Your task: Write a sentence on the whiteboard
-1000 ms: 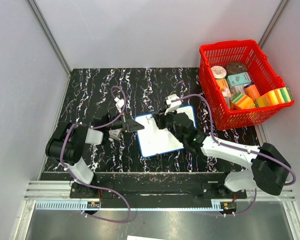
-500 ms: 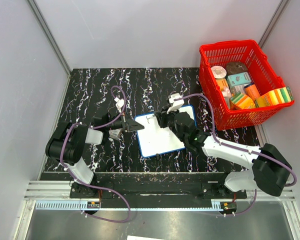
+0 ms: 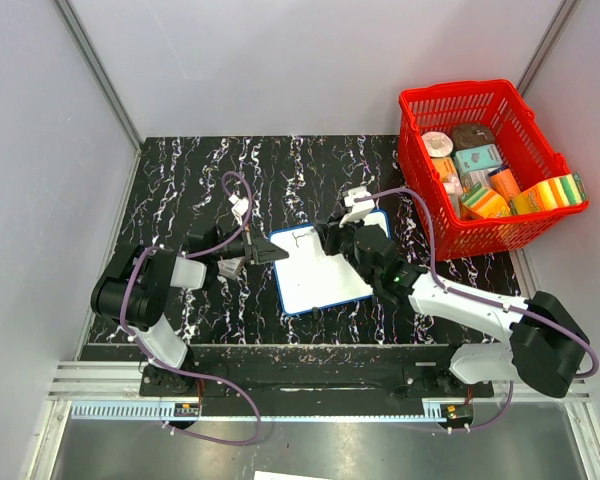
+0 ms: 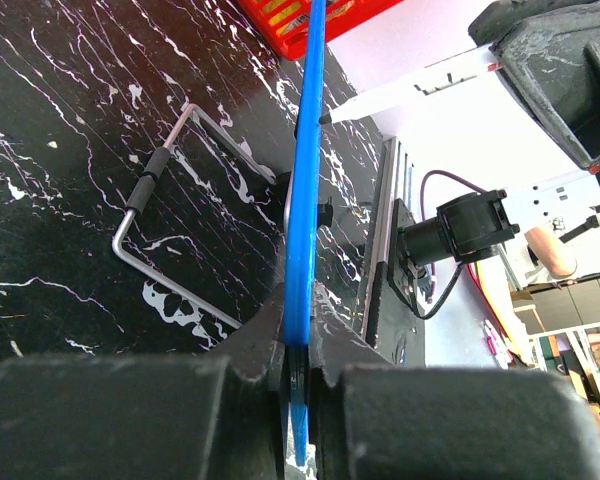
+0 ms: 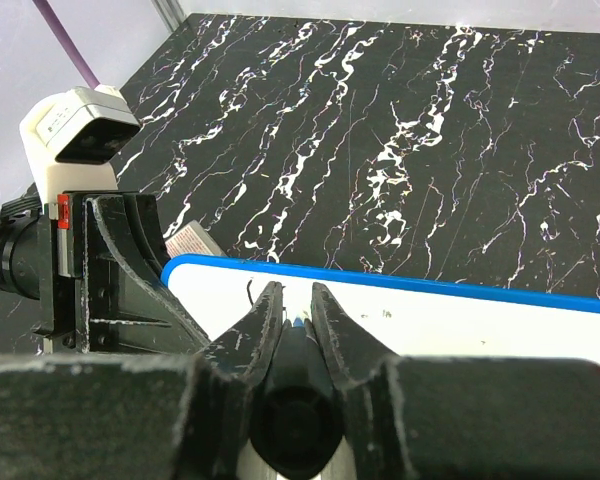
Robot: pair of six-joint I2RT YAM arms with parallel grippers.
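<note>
In the centre of my top view, the small white rectangular whiteboard with thin blue rim (image 3: 325,275) sits over the black marbled tabletop (image 3: 180,180). My left gripper (image 3: 272,252) has its fingers pinched on the board's left rim. My right gripper (image 3: 330,237) grips a white marker (image 4: 410,90) in narrow fingers. The marker tip is at the board's upper left, beside the first dark strokes of the sentence (image 3: 298,236).

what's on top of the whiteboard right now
A few dark marker strokes near the far left corner of the whiteboard, with the right hand holding a marker just beside them. The right arm covers the far right part, so any writing there is hidden.
</note>
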